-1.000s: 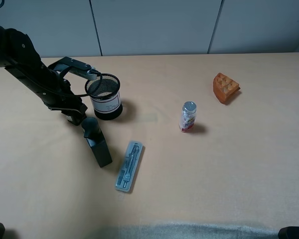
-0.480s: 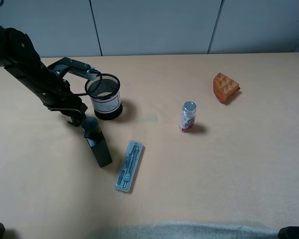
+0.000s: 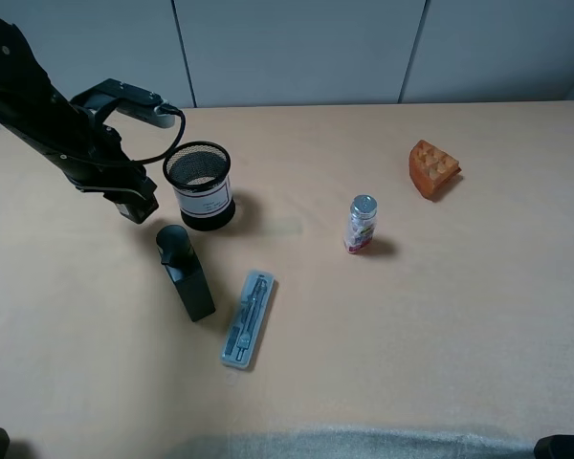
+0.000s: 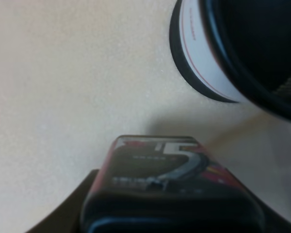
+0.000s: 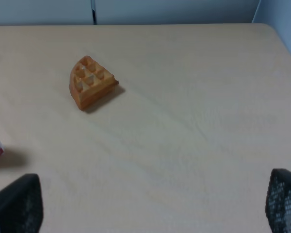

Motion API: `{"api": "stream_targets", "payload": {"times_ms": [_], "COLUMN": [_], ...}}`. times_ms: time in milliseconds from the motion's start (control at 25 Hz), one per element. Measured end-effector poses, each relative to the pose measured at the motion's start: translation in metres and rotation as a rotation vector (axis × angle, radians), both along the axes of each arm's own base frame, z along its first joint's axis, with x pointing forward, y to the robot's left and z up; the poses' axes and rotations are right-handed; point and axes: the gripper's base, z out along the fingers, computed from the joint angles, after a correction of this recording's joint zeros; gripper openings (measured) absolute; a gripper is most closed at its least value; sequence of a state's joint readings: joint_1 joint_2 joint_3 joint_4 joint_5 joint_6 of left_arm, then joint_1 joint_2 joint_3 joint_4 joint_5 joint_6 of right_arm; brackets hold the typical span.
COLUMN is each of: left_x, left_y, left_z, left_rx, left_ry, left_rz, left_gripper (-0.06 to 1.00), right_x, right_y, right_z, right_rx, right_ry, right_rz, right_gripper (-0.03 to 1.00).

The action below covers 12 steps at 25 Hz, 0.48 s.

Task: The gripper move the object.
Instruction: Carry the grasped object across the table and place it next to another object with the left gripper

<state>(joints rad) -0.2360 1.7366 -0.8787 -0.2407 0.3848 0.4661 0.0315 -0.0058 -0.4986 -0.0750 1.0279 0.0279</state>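
My left gripper [image 3: 137, 207] hangs above the table just left of the black mesh cup [image 3: 199, 184]. It is shut on the object [image 4: 167, 182], a small black box with a "5" on its label, which fills the bottom of the left wrist view and is held off the table. In the high view the object cannot be told apart from the dark fingers. The mesh cup [image 4: 237, 53] shows close beyond it. My right gripper [image 5: 145, 206] is open and empty, with its fingers far apart, well away from the object.
A tall slim black bottle [image 3: 185, 272] stands below the left gripper. A clear pen case [image 3: 248, 318] lies beside it. A clear bottle with a silver cap [image 3: 361, 225] stands mid-table. An orange wedge [image 3: 432, 169] lies at the back right and also shows in the right wrist view [image 5: 91, 82].
My left arm has risen and pulled back to the upper left, away from the tall black bottle, carrying the object off the table. Nothing else has moved.
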Motion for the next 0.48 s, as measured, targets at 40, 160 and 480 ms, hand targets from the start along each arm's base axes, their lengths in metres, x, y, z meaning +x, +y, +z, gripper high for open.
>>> {"api": "stream_targets", "payload": {"times_ms": [40,160,480], "left_x": [-0.001,-0.004,-0.015], "left_y": [0.0,0.001,0.005], "left_z": [0.004,0.014,0.042], "left_rx": [-0.002,-0.005,-0.007], "left_ry": [-0.006,-0.017,-0.045], "left_rz": [-0.002,0.001,0.044], "left_gripper": [0.46,0.46,0.46], "right_x": [0.0,0.0,0.0], "right_y": [0.0,0.0,0.0], "right_z": [0.0,0.0,0.0], "right_rx": [0.0,0.0,0.0], "right_ry": [0.0,0.0,0.0], "right_rz": [0.0,0.0,0.0], "right_gripper": [0.69,0.69,0.69]}}
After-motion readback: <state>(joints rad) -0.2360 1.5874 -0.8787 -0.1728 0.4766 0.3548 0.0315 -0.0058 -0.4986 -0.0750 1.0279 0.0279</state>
